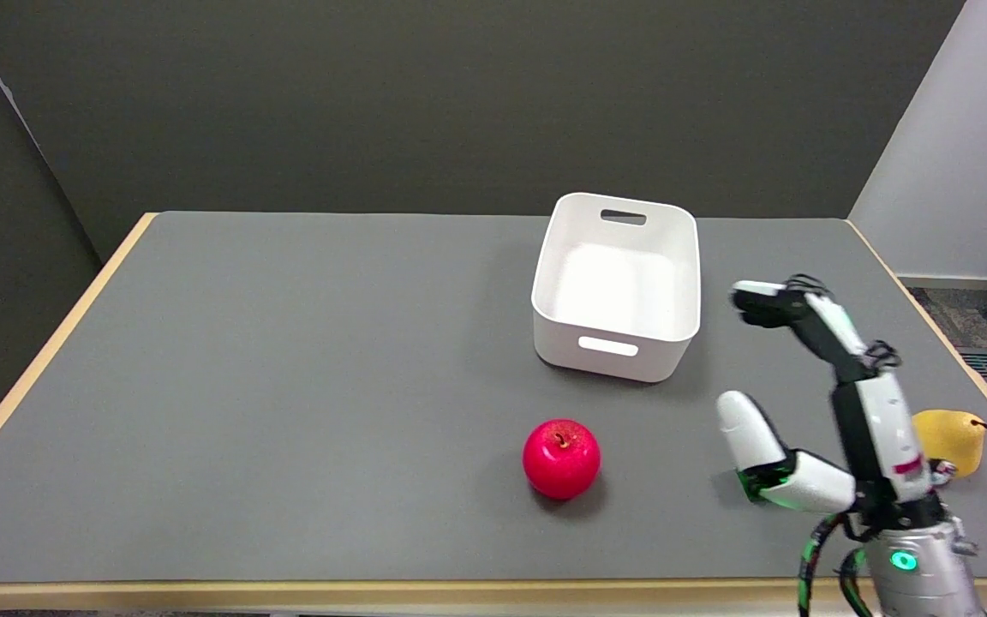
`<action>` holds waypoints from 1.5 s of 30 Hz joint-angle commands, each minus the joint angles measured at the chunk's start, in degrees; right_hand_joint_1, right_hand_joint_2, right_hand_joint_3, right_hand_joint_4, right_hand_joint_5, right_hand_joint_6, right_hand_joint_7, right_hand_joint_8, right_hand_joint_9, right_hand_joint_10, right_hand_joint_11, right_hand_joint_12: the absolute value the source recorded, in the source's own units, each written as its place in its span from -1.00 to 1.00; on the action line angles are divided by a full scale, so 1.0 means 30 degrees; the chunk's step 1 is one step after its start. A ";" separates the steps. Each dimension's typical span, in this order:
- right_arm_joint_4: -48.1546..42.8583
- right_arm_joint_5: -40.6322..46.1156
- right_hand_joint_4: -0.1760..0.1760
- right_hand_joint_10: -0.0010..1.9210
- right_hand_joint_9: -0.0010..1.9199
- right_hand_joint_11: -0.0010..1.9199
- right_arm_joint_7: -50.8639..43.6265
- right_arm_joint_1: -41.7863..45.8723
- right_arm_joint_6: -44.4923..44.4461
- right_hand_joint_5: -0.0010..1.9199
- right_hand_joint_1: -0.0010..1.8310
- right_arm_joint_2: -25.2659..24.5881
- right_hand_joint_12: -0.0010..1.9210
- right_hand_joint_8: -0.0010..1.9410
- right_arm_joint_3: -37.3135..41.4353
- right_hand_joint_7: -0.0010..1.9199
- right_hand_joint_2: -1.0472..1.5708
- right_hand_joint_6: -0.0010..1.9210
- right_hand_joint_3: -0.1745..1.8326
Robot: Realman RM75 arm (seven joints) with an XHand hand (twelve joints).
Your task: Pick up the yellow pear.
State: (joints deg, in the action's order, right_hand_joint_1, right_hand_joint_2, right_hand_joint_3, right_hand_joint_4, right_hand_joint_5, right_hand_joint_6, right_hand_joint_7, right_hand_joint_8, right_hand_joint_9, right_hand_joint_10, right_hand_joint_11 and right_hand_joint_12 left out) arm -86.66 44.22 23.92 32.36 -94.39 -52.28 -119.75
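The yellow pear [954, 439] lies on its side near the table's right edge, its stem pointing right. My right hand [828, 411] stands just left of the pear and partly in front of it, hiding its left end. The fingers are spread, thumb out to the left and the others reaching up toward the bin. Nothing is held in the hand.
A white plastic bin [618, 287] stands behind the hand, toward the table's back. A red apple [561, 458] sits to the left of the hand near the front. The table's right edge [982, 386] runs close beside the pear.
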 commanded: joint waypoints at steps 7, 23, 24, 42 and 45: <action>0.4545 0.9286 0.02 -0.04 -0.65 -0.86 -0.0525 0.0324 -0.3697 -0.65 -0.39 0.0004 0.35 -0.43 0.1094 -0.56 0.33 -0.33 0.14; 0.8543 1.2353 0.04 -0.28 -0.91 -1.00 -0.0312 -0.0750 -0.3644 -0.77 -0.39 0.0210 0.11 -0.62 0.2535 -0.81 0.28 -0.50 0.16; 0.8700 1.2353 0.04 -0.29 -0.92 -1.00 -0.0293 -0.0704 -0.3644 -0.78 -0.38 0.0335 0.10 -0.62 0.2623 -0.82 0.28 -0.50 0.16; 0.9245 1.4820 -0.01 -0.34 -0.99 -1.00 0.0594 0.1661 -0.2464 -0.80 -0.38 0.1227 -0.01 -0.69 0.3968 -0.87 0.28 -0.55 0.10; 0.9836 1.5110 -0.03 -0.30 -0.97 -1.00 0.0614 0.1165 -0.0993 -0.81 -0.40 0.1119 0.05 -0.64 0.3704 -0.88 0.25 -0.51 0.14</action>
State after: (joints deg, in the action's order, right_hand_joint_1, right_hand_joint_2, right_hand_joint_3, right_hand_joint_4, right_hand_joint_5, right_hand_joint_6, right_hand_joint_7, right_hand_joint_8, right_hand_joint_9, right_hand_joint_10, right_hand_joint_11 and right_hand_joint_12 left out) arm -62.62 82.22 24.53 34.93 -104.88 -49.58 -109.47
